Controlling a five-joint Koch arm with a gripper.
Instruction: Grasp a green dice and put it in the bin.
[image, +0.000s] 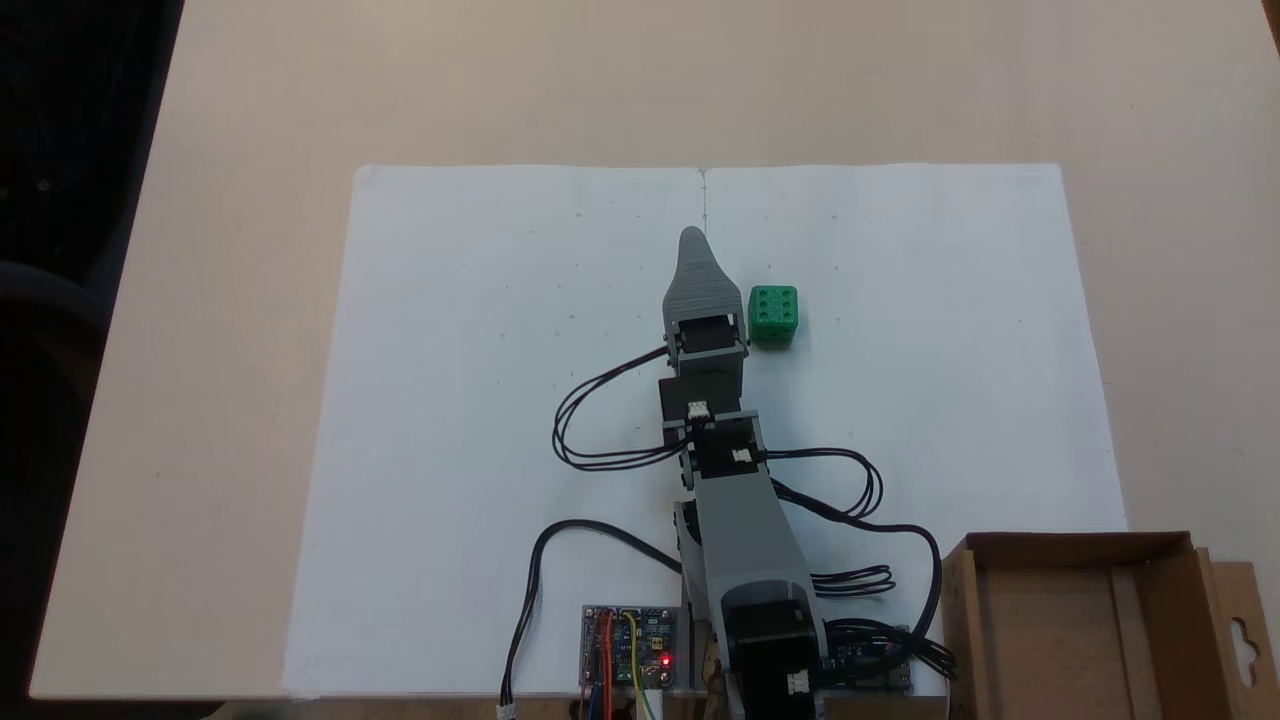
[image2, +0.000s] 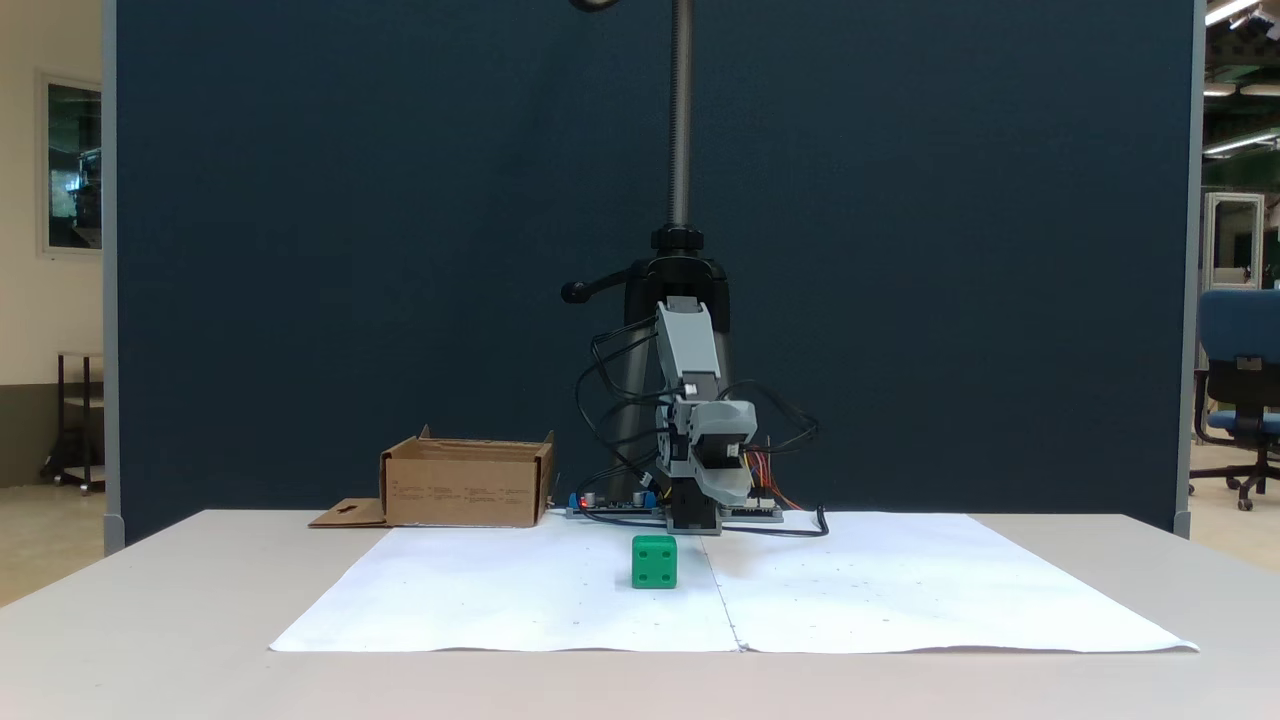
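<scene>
Green dice (image: 774, 315) sits on white paper (image: 480, 420) just beside the gripper (image: 692, 240), whose jaws are partly open, though whether they are moving cannot be told, well apart from the bin (image: 1080, 640).

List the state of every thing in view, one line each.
Dice: on the white paper, six pips up, not held.
Bin: open-topped, nothing seen inside, flap out flat.
Gripper: above the paper beside the dice, holding nothing; partly open; moving or still unclear.
Board: red light on.
</scene>
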